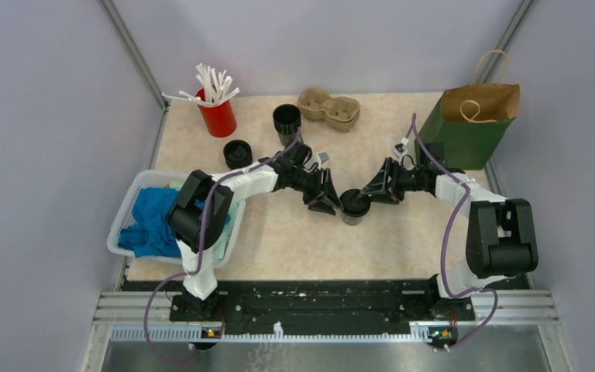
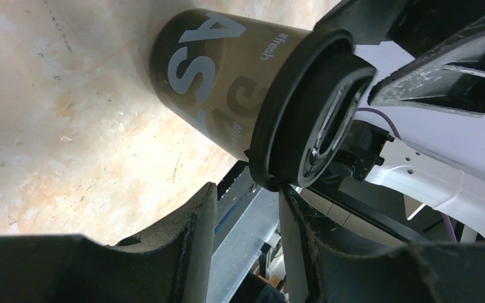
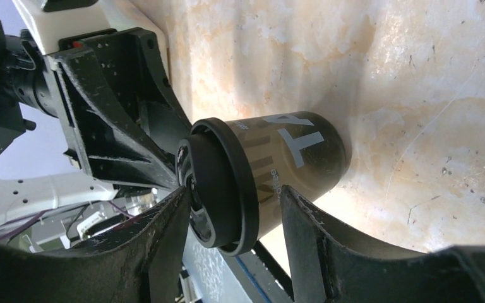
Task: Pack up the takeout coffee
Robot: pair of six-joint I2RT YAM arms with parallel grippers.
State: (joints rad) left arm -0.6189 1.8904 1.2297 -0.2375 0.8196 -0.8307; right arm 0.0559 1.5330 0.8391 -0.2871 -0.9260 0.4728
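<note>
**Item 1: takeout coffee** [image 1: 354, 206]. It is standing upright on the table [image 1: 294, 248], about mid-table and between the two arms. Its black lid [image 3: 218, 183] is sitting on top. Pale lettering is showing on the dark wall of the cup.

**Item 2: left gripper** [image 2: 247, 192]. It is reaching in from the cup's left. Its fingers [image 2: 192, 233] are sitting a little apart with nothing between them. The lid's rim is lying just past the tips, and contact cannot be made out.

**Item 3: right gripper** [image 3: 233, 196]. It is coming in from the cup's right. Its fingers [image 3: 170, 233] are spread to either side of the lid, one at the lid's top face and the other beside the cup wall under the rim. Whether they are pressing on it cannot be told.

**Item 4: red cup** [image 1: 218, 118]. It is holding white sticks [image 1: 215, 81] and standing at the far left of the table.

**Item 5: open black cup** [image 1: 287, 120]. It is standing unlidded near the far edge, just left of the pulp tray [image 1: 329, 107].

**Item 6: low black round piece** [image 1: 237, 153]. It is lying between the red cup and the left arm (possibly a spare lid, too small to say).

**Item 7: paper bag** [image 1: 472, 124]. It is standing open at the far right, with its handles up.

**Item 8: white basket** [image 1: 124, 225]. It is sitting at the left edge and holding a blue cloth [image 1: 151, 221].
</note>
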